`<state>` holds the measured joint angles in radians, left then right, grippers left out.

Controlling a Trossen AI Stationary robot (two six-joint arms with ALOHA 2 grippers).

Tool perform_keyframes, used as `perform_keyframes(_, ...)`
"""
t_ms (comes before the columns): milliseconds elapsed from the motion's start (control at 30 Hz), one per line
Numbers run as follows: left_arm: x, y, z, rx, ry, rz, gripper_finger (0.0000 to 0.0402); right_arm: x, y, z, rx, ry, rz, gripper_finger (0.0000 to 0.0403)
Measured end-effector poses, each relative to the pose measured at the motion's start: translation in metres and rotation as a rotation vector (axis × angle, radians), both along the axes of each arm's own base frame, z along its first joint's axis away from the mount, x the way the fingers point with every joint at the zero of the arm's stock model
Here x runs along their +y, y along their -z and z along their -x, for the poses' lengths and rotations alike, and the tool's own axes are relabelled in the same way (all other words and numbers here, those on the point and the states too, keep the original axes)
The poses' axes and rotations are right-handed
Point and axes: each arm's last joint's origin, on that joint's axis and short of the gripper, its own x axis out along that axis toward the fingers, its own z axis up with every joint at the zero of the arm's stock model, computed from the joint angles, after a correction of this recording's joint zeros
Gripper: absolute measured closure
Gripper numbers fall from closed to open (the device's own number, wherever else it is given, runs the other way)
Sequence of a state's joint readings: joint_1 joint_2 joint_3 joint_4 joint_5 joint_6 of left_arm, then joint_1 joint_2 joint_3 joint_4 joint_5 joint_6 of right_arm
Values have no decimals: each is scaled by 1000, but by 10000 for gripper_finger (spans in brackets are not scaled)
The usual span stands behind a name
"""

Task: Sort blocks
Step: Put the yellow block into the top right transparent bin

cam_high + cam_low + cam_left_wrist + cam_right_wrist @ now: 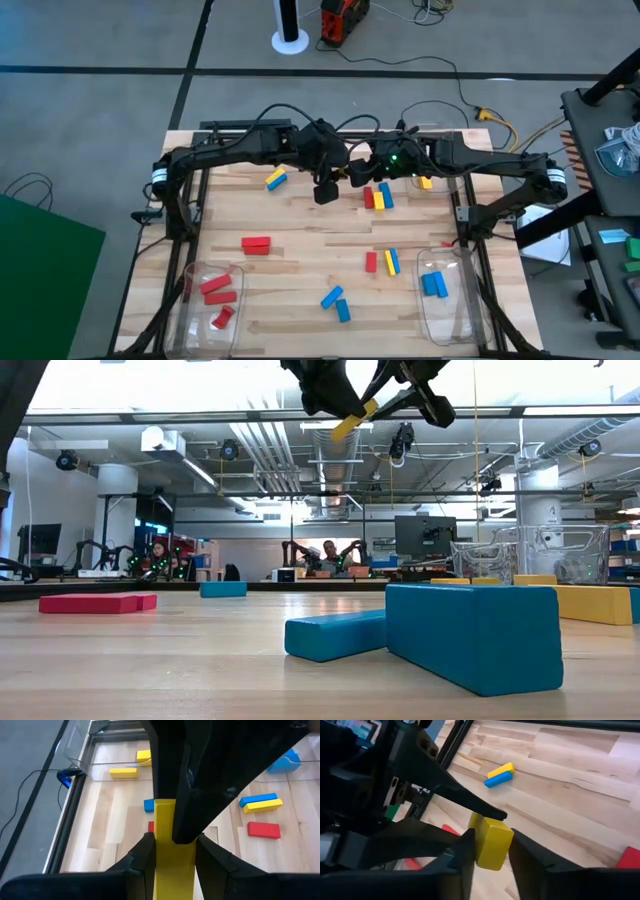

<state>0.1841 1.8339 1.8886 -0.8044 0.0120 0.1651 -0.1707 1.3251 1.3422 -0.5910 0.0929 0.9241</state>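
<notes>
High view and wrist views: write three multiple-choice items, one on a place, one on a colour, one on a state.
1. Where is the yellow block? A on the table; B in the air; C in a bin.
2. What colour are the blocks in the left bin? A red; B yellow; C blue.
3. The left hand is: A open; B shut on the yellow block; C out of view.

Answers: B, the low view shows it held aloft, with the right hand gripping it too; A, red blocks lie there; B, its fingers press the block's sides.
</notes>
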Motion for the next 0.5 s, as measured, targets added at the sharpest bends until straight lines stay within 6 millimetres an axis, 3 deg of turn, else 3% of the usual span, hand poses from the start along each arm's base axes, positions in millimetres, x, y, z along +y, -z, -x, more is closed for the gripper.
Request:
perform_keyframes(167, 1, -1, 0, -3, -10, -12, 294, 0, -1, 0, -9, 4, -3, 351)
perform_keyframes(367, 0, -1, 2, 14, -14, -7, 256, -3, -3, 3, 24, 9, -1, 352)
perform_keyframes(500, 0, 2, 6, 69, -25, -4, 242, -12, -6, 16, 133, 38, -5, 348)
